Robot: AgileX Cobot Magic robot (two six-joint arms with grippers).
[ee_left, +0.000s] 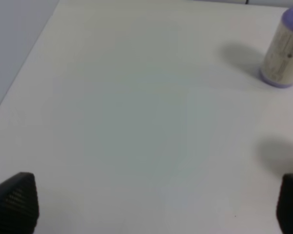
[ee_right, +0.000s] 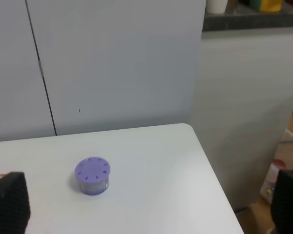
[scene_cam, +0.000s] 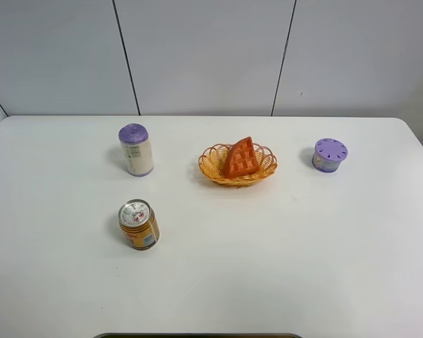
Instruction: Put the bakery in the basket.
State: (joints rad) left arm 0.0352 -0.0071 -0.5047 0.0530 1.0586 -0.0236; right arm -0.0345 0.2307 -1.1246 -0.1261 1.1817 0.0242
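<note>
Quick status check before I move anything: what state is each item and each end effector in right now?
bakery: in the basket, leaning tilted.
basket: upright, holding the bakery.
orange can: upright, top sealed.
purple-capped bottle: upright, cap on.
small purple jar: upright, lid on.
left end effector: open, empty.
right end effector: open, empty.

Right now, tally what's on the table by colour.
Purple-lidded: 2 (tall bottle, short jar)
Orange: 3 (basket, waffle in it, can)
Total: 5
</note>
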